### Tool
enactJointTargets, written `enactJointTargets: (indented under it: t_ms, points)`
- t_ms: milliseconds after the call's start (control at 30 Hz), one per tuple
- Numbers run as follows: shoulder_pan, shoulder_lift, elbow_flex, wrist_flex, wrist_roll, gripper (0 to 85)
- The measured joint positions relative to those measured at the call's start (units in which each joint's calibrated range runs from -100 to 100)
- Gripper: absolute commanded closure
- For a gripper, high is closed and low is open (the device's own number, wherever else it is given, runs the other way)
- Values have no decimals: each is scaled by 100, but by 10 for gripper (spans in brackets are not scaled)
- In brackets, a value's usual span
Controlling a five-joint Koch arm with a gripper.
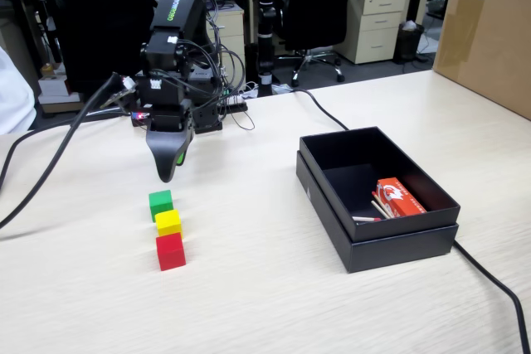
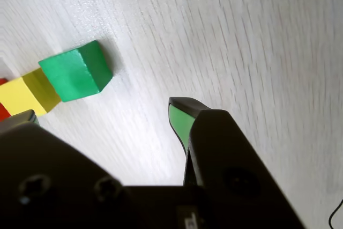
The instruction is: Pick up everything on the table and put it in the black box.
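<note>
Three small solid-colour cubes sit in a short touching row on the light beige wood-grain tabletop (image 1: 265,304) left of centre in the fixed view: the red cube (image 1: 171,251) nearest, the yellow cube (image 1: 168,222) behind it, the green cube (image 1: 161,203) farthest. To their right, well apart, rests the matte black rectangular cardboard box (image 1: 390,242) with low walls and a stepped rim; inside, toward its near right corner, lie a red-and-white printed packet (image 1: 399,197) and a few thin pale sticks (image 1: 369,218). A black cable (image 1: 489,279) runs past the box's near corner. Just beyond the green cube my black gripper (image 1: 168,173) hangs above the table, tip down, holding nothing. My wrist view shows the green cube (image 2: 76,71) up and left of my green-lined fingertip (image 2: 178,122); the other jaw shows plainly at the lower left, well apart from it, and I am open. Farther right stands a big brown cardboard carton (image 1: 489,31).
</note>
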Motion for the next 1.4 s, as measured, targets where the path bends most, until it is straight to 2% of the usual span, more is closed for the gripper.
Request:
enactJointTargets:
  t_ms: [200,300,633,733,1133,1400]
  points:
    - [-176,518,256,0,5,382]
    - [-274,673,402,0,103,382]
    - [-347,971,493,8,1074,382]
    - [-317,1036,493,209,1241,382]
    - [-98,1294,493,557,1573,380]
    - [-68,1502,484,805,1685,382]
